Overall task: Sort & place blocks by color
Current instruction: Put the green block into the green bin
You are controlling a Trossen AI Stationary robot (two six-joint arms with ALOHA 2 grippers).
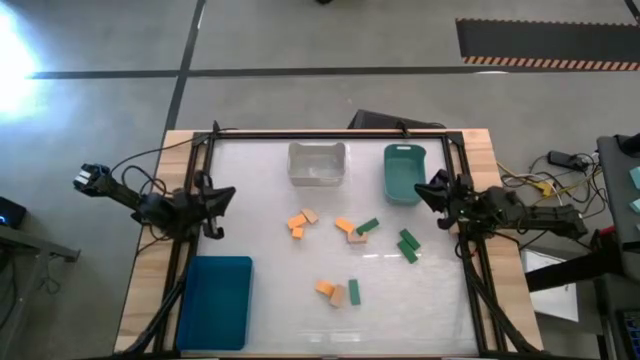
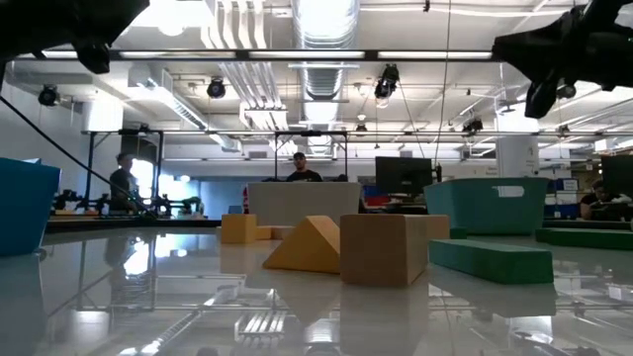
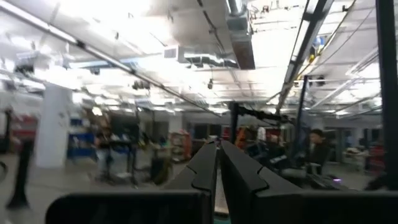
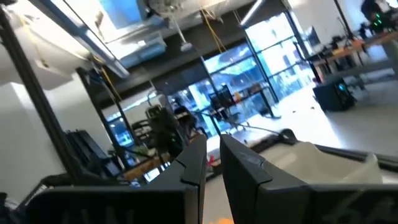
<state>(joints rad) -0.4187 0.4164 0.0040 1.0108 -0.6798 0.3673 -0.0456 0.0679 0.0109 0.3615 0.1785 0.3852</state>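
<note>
Left claw (image 1: 222, 192), fingers pressed together, empty, parked at left-centre of the high view by the table (image 1: 260, 160) edge. Right claw (image 1: 428, 190) nearly closed, pinching nothing, at right-centre beside the green bin (image 1: 404, 172). Between them, blocks (image 1: 337, 229) scattered mid-frame in orange, green and tan clusters, none yet in the clear bin (image 1: 317, 164) or blue bin (image 1: 215, 302). Likely light, rigid, smooth-sided; prone to sliding on glossy surface. Best gripped across two flat opposite faces, bars across the narrow width.

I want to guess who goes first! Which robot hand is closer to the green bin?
Right. The right gripper sits just beside the green plastic bin; the left gripper is across the table.
</note>
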